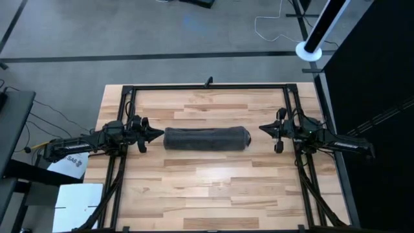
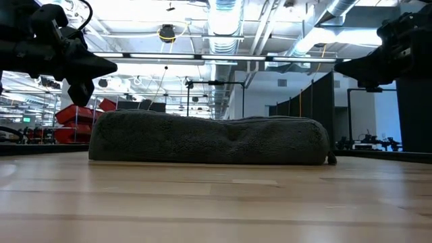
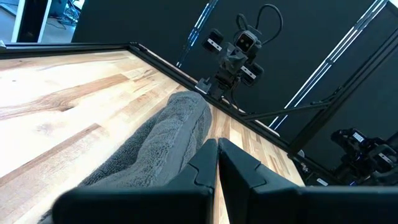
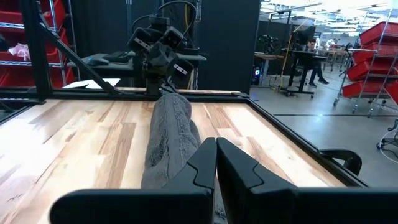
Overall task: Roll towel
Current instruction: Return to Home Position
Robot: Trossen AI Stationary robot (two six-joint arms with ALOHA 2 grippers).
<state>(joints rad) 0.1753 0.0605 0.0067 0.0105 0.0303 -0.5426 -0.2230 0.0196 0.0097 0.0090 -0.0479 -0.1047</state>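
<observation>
The dark grey towel (image 1: 206,138) lies rolled into a long roll across the middle of the table, resting on its underside (image 2: 209,158); it also shows in the left wrist view (image 3: 155,149) and the right wrist view (image 4: 168,137). My left gripper (image 1: 159,134) is shut and empty, just off the roll's left end and above table height (image 2: 111,67). My right gripper (image 1: 261,128) is shut and empty, off the roll's right end (image 2: 337,67). Neither touches the towel.
A black metal frame (image 1: 207,86) runs around the wooden table (image 1: 207,194), along its far edge and both sides. Bare wood lies near and far of the roll. Papers (image 1: 77,194) lie off the table's left side.
</observation>
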